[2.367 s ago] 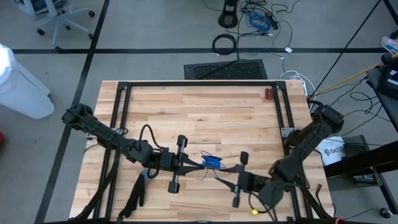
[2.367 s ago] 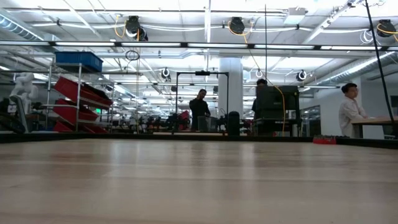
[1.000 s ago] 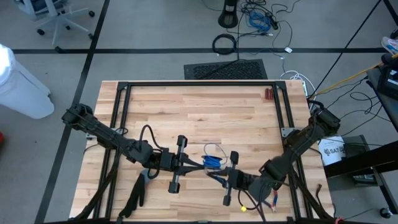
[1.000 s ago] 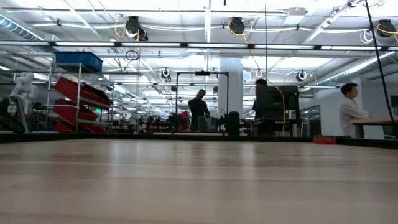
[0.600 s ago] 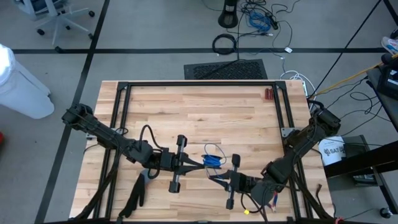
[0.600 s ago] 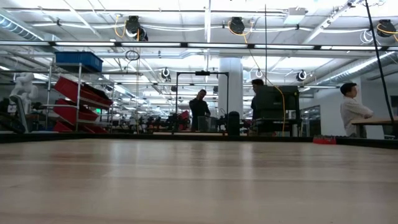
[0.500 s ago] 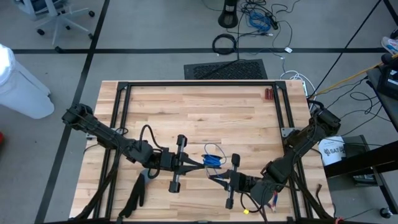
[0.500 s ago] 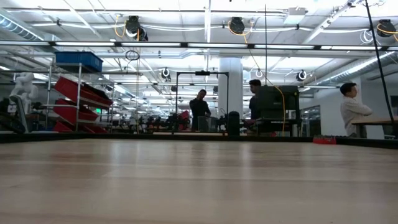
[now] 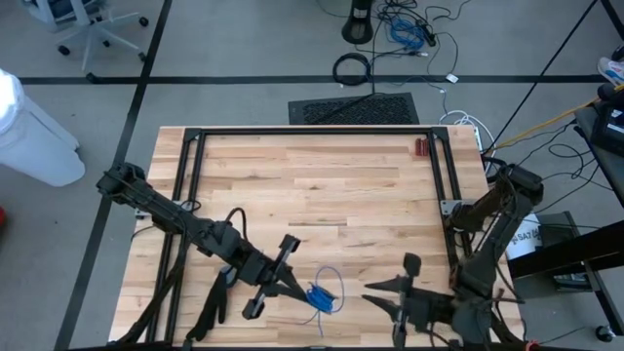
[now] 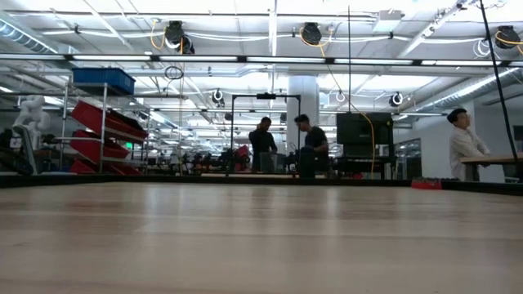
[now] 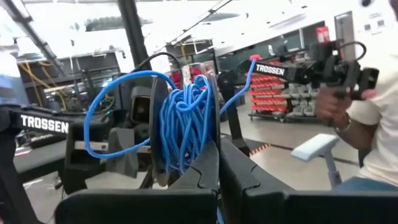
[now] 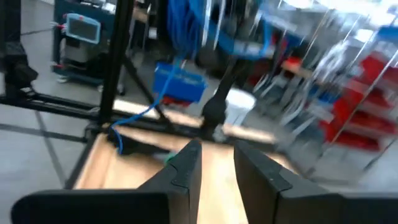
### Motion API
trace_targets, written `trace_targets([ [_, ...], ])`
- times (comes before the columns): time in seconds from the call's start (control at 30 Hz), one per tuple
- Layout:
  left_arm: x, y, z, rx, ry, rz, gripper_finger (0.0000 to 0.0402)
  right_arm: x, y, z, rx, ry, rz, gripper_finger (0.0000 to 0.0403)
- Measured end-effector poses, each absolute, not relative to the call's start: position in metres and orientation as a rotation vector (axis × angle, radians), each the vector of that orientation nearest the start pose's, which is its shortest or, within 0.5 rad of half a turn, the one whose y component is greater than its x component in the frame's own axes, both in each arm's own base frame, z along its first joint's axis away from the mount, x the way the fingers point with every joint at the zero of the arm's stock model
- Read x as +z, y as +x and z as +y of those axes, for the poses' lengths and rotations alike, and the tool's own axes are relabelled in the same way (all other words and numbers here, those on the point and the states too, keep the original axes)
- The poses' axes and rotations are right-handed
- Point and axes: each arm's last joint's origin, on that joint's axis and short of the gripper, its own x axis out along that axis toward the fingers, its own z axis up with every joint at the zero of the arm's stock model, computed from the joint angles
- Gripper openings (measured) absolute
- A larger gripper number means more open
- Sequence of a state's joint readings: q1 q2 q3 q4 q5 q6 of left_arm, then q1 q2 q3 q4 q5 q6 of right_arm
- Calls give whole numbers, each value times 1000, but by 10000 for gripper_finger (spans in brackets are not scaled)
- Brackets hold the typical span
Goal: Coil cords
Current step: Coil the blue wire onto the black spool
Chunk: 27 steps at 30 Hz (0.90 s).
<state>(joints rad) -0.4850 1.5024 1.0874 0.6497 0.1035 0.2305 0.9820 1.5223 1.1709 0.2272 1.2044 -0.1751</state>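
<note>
Clamped shut in the left claw (image 11: 217,155): the cord (image 11: 186,121), a bright blue bundle wound in many turns, pinched at its lower side between the two dark fingers. Seen from above, held with that left claw (image 9: 300,289) near the front edge of the desk (image 9: 322,185), a little left of the middle, with the cord (image 9: 320,296) just past the fingertips and one loose loop (image 9: 330,277) standing out of the bundle. Facing it from the right, apart from it and not touching: the right claw (image 9: 375,292), with fingers parted and nothing between them, as shown also in the right wrist view (image 12: 217,158), where only bare desk appears in the gap. Judged from this: in the middle of the winding step, most of the cord gathered, not yet a tidy flat disc. Needed next, probably: to catch the loose loop or free end with the right claw and lay it around the bundle, while keeping the left grip firm so that the turns do not spring open. No box, tray or bin to be seen on the desk, so nothing to tell about contents. Low view: only bare desk and the room behind.
</note>
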Motion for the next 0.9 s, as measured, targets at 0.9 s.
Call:
trace_targets([
  [0.9,345,302,-165,-614,195,-303,0,339,252,262,-246,-923,-117,87],
])
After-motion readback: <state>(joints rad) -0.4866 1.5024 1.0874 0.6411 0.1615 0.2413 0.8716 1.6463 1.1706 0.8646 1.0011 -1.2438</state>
